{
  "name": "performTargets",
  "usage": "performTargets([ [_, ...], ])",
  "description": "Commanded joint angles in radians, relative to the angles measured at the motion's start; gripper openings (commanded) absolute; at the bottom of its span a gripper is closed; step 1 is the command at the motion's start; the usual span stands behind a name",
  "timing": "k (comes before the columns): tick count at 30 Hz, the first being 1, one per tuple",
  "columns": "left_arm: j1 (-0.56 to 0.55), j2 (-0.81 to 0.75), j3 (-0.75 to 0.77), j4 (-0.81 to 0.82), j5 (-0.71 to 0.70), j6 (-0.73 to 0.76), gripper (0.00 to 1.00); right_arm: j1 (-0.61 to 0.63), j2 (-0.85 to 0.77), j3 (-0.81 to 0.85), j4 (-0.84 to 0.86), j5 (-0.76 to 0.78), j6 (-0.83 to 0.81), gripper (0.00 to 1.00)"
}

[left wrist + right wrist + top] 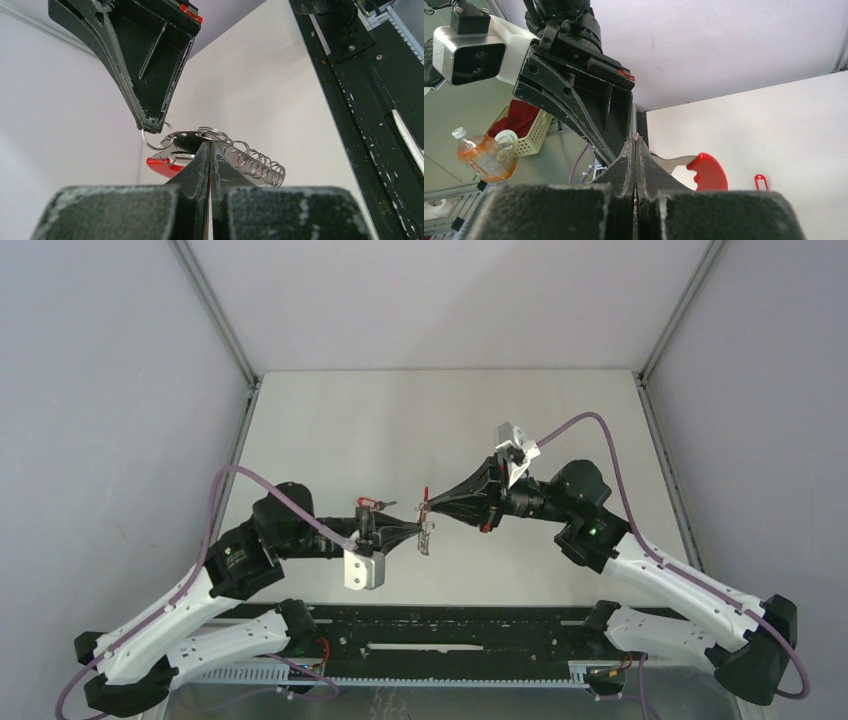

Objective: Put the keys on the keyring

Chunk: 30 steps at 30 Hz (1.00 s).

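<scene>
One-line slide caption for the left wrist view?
Left gripper, jaws shut on the keyring, faces the right gripper pinching a small ring linked to it.

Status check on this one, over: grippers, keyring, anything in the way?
Left gripper shut on keyring. Right gripper shut, pinching small ring at keyring's end. Keyring spans the two tips. Nothing blocking.

A small red oblong piece (pixel 761 181) is seen laid on the white table (pixel 774 125), well apart to the left of the fingers (pixel 651 170) of the right gripper (pixel 636 142).
</scene>
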Motion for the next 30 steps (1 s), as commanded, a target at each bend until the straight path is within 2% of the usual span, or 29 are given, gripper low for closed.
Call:
performTargets([
  [1, -0.008, -0.011, -0.011, 0.016, -0.032, 0.042, 0.0, 0.009, -0.036, -0.003, 0.038, 0.04, -0.002, 0.0],
  [3, -0.008, -0.018, -0.009, 0.017, -0.045, 0.019, 0.0, 0.007, -0.043, -0.003, 0.025, 0.04, -0.01, 0.0],
  [4, -0.008, -0.022, -0.007, 0.023, -0.056, -0.004, 0.04, 0.006, -0.047, -0.003, 0.022, 0.031, -0.012, 0.0],
  [7, -0.008, -0.037, -0.007, 0.087, -0.115, -0.133, 0.27, 0.0, -0.054, -0.013, 0.03, 0.004, -0.011, 0.0],
  [8, -0.008, -0.044, -0.007, 0.112, -0.139, -0.184, 0.32, -0.002, -0.056, -0.016, 0.037, -0.004, -0.008, 0.0],
  [11, -0.005, -0.06, -0.007, 0.168, -0.176, -0.323, 0.4, -0.003, -0.058, -0.025, 0.058, -0.027, 0.002, 0.0],
  [15, -0.002, -0.058, 0.002, 0.177, -0.144, -0.458, 0.53, -0.009, -0.059, -0.052, 0.129, -0.048, 0.04, 0.0],
  [19, 0.0, -0.039, -0.001, 0.183, -0.095, -0.511, 0.56, -0.016, -0.059, -0.093, 0.252, -0.046, 0.095, 0.0],
  [24, 0.004, -0.003, 0.01, 0.179, -0.081, -0.514, 0.52, -0.011, -0.047, -0.115, 0.344, -0.044, 0.138, 0.0],
  [30, 0.071, 0.061, 0.082, 0.146, 0.039, -0.673, 0.48, 0.002, -0.067, -0.157, 0.421, -0.019, 0.127, 0.0],
])
